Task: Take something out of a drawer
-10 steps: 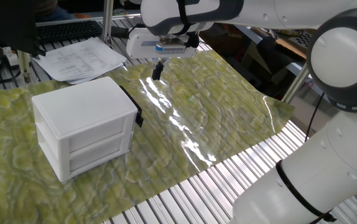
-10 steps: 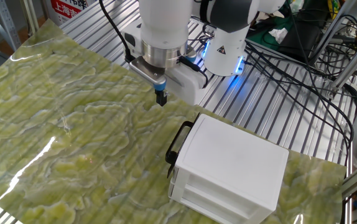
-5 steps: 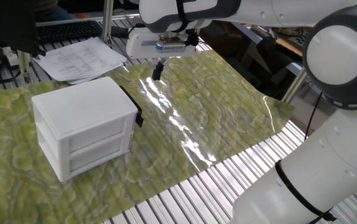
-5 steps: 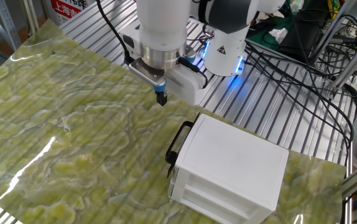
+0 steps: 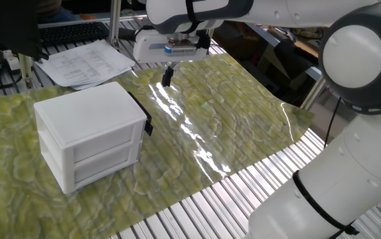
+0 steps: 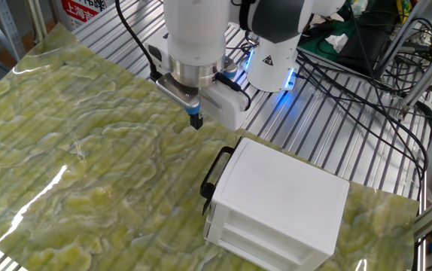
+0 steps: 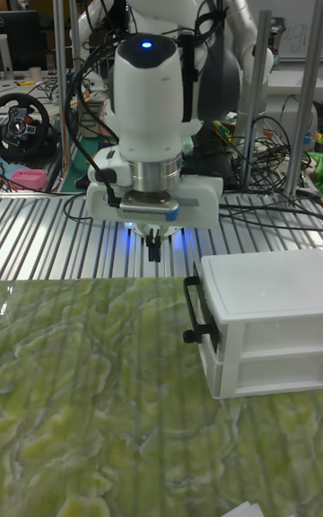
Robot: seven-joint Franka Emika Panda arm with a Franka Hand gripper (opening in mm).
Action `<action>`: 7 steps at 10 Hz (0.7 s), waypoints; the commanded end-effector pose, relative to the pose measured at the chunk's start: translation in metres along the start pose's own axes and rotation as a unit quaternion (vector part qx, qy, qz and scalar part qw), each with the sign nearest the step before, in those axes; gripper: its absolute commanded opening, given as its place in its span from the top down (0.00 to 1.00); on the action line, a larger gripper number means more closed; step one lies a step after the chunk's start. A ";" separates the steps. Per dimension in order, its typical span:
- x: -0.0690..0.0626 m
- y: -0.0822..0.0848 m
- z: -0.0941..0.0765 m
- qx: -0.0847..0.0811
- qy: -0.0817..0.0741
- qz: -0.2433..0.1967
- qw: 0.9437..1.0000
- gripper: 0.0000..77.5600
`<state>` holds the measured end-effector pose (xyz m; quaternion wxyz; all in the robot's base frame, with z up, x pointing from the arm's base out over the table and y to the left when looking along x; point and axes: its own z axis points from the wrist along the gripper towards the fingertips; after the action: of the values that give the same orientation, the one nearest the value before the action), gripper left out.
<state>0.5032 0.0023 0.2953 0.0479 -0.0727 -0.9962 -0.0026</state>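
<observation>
Drawer (image 7: 260, 322) shut, handle (image 7: 192, 311) side-on, fingers (image 7: 154, 250) together

The green mat (image 5: 230, 126) is seen obliquely from above from two opposite sides, and low from its front edge. The white drawer box (image 5: 91, 133) (image 6: 280, 203) (image 7: 265, 319) is shared by all.
</observation>
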 end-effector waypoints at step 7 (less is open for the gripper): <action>-0.007 0.036 0.014 0.002 0.006 -0.008 1.000 1.00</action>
<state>0.5130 0.0362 0.2797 0.0556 -0.0651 -0.9963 -0.0014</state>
